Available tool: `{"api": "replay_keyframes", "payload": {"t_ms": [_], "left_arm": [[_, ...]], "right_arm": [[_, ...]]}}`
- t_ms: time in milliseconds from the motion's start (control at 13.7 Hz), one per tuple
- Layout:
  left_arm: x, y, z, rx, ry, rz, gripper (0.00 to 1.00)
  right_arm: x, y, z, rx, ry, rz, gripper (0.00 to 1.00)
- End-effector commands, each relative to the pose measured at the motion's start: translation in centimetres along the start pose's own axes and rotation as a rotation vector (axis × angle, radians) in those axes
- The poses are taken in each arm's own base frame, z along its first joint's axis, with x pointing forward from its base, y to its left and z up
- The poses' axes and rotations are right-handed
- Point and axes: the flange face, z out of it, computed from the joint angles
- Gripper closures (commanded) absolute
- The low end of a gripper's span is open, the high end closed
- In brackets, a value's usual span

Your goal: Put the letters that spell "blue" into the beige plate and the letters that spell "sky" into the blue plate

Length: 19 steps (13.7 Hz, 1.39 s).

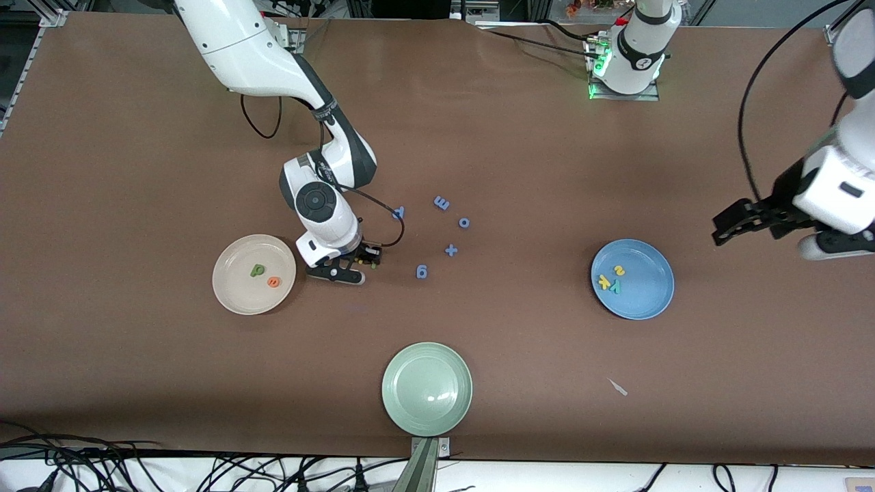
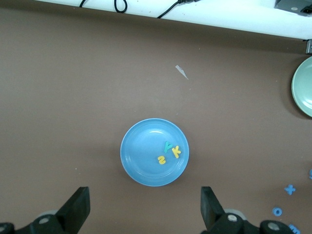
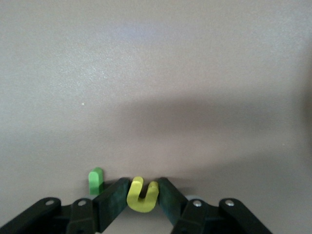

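My right gripper (image 1: 362, 258) is down at the table beside the beige plate (image 1: 229, 294), its fingers shut on the yellow u (image 3: 141, 204). The light green l (image 3: 95, 179) lies on the table just outside one finger. A dark green b (image 1: 257, 270) and an orange e (image 1: 273, 281) lie in the beige plate. The blue plate (image 1: 649, 301) holds the yellow s (image 1: 619, 270), the yellow k (image 1: 604, 280) and the teal y (image 1: 616, 288). My left gripper (image 1: 735, 225) hangs open and empty over the table near the blue plate (image 2: 141, 156), toward the left arm's end.
A pale green plate (image 1: 427, 389) sits near the table's front edge. Several all-blue letters (image 1: 441, 203) lie scattered mid-table between the two plates. A small white scrap (image 1: 618, 387) lies nearer the camera than the blue plate. Cables run along the front edge.
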Motion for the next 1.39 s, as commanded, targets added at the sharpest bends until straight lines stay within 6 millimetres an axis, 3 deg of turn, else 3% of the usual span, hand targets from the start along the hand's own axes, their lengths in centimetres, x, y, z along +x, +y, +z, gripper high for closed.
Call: {"api": "replay_keyframes", "payload": {"t_ms": [0, 146, 439, 659, 805, 951, 1024, 1098, 1171, 1317], "left_arm": [[-4.4, 2.0, -1.5, 0.014, -0.001, 0.059, 0.00], [-5.1, 2.0, -1.4, 0.030, -0.006, 0.062, 0.00], [-5.3, 2.0, -1.2, 0.031, -0.010, 0.059, 0.00], [-5.1, 1.2, -1.2, 0.033, -0.011, 0.047, 0.00], [-5.7, 1.0, -1.2, 0.034, -0.014, 0.045, 0.00], [-5.8, 1.0, -0.9, 0.035, -0.022, 0.045, 0.00], [-5.7, 0.8, -0.9, 0.035, -0.022, 0.042, 0.00], [-5.7, 0.7, -0.9, 0.035, -0.020, 0.041, 0.00], [-5.6, 0.7, -1.0, 0.035, -0.020, 0.041, 0.00], [-5.6, 0.5, -1.0, 0.034, -0.019, 0.036, 0.00]], "right_arm": [[0.5, 0.2, 0.3, -0.010, -0.005, -0.011, 0.76], [0.8, 0.3, -0.7, -0.019, -0.014, -0.019, 0.79], [4.3, 3.4, -4.6, -0.093, -0.044, -0.112, 0.79], [8.0, 8.4, -7.2, -0.143, -0.048, -0.271, 0.78], [10.2, 12.7, -7.8, -0.170, -0.050, -0.370, 0.78], [11.4, 15.8, -7.3, -0.171, -0.061, -0.379, 0.78], [11.5, 16.4, -7.0, -0.168, -0.065, -0.370, 0.75], [11.4, 16.8, -6.5, -0.149, -0.078, -0.345, 0.61], [11.2, 17.0, -6.1, -0.103, -0.094, -0.300, 0.39], [11.1, 16.5, -6.6, -0.073, -0.099, -0.286, 0.34]]}}
